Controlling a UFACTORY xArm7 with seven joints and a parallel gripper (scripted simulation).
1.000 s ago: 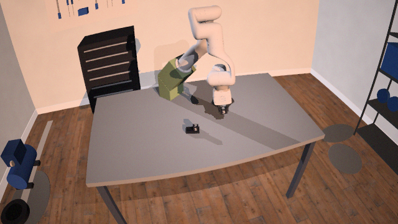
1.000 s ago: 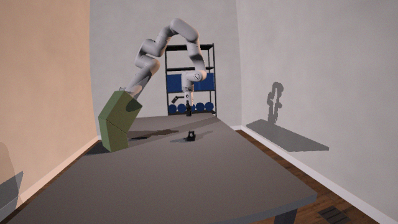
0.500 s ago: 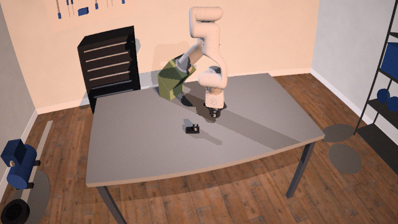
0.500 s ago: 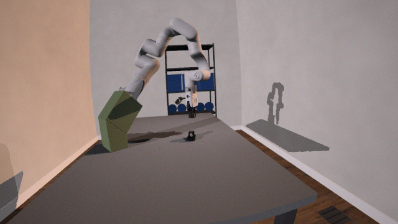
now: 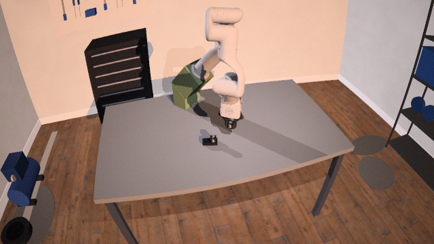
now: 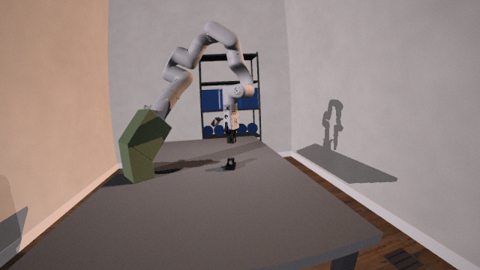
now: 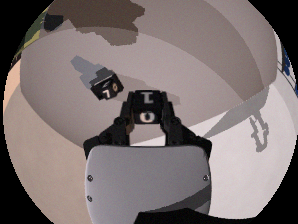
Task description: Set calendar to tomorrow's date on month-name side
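Hand [image 5: 230, 125] [image 6: 231, 136] [image 7: 147, 99] pinched one black digit cube [image 7: 147, 106], raised above the desk [image 5: 152, 152] [image 6: 225, 217] [image 7: 55, 75]. I saw the calendar tray [image 5: 209, 142] [image 6: 229, 167] on the desk, apart from the hand, a second cube [image 5: 213, 138] [image 6: 230, 162] [image 7: 106, 88] at one end.

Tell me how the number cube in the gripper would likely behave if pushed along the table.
The number cube between the fingers of the gripper has flat faces, so it would probably slide rather than roll. Its block shape looks rigid, so it likely wouldn't flex. Being about as tall as wide, it might tip if pushed high.
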